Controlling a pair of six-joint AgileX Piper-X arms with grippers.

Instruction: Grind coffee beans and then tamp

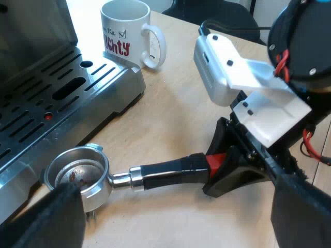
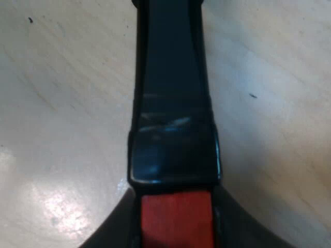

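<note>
Holder (image 1: 129, 178) lay on bench (image 1: 170, 103), basket touching the machine (image 1: 62, 88) base. Right gripper (image 1: 220, 163) clenched its red end. Left gripper (image 1: 176, 219) released, near basket. Lift level; grip so far out invites roll.

holder (image 1: 150, 175) 1 | espresso machine (image 1: 51, 98) 1 | mug (image 1: 124, 41) 1

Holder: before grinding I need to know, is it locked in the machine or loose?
Loose: the holder lies on the table beside the machine, basket up, right pincer at its red end.
</note>
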